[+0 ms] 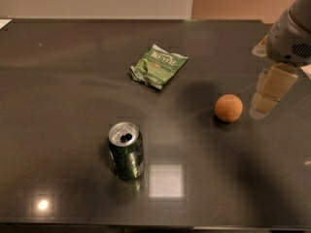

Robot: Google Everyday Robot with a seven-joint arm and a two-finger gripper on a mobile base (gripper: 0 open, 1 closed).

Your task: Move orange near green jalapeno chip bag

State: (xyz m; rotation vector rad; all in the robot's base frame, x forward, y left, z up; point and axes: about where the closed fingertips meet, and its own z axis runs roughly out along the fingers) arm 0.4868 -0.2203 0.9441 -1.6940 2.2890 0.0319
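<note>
Dark and glossy, the surface (58,81) shows bright reflections near its front edge. My gripper (265,103) hangs over the right side, just beside the orange (228,108) and apart from it; whether it is spread or pressed together I cannot tell. The orange sits alone, right of centre. The green jalapeno chip bag (158,66) lies flat farther back and to the left, well apart from the orange. 1 dark green can (126,150) stands upright near the front, its top opened.
</note>
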